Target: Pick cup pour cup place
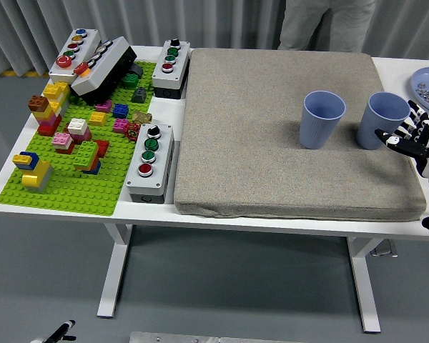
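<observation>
We see our right robot hand [413, 137] with fingers spread and holding nothing, just to the right of the nearer blue cup [383, 120], which stands upright on the grey mat [272, 143] beside the other blue cup [322, 118].

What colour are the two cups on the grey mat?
Both cups, the left cup and the right cup, are light blue, seen in the head view.

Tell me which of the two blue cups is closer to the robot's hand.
The right cup, nearest the mat's right edge; the open right hand is right beside it. The left cup stands farther away.
</observation>
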Controlling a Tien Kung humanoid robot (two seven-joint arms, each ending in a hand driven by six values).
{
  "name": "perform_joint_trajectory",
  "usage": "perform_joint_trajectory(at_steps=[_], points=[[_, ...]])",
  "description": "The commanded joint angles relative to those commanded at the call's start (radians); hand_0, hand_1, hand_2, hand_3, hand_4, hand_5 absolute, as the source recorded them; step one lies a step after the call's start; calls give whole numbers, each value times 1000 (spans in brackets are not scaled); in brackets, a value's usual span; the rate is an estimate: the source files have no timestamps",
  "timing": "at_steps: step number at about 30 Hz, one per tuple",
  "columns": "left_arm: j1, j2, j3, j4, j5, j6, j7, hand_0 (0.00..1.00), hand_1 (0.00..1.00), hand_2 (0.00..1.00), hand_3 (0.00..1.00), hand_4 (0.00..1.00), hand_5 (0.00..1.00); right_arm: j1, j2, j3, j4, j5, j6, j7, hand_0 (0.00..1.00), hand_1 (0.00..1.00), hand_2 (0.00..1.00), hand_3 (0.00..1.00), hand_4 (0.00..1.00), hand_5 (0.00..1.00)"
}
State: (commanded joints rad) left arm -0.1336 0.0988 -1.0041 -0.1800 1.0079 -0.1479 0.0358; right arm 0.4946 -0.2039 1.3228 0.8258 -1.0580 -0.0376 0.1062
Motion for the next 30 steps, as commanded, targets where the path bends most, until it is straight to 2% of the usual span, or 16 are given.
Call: perform_joint_trajectory(at_steps=[30], points=[[-24, -5, 15, 0, 6, -1, -1, 858, 816, 891, 789, 648, 998, 46, 17, -5, -46, 17, 12, 16, 903, 888, 978, 998, 866, 189]])
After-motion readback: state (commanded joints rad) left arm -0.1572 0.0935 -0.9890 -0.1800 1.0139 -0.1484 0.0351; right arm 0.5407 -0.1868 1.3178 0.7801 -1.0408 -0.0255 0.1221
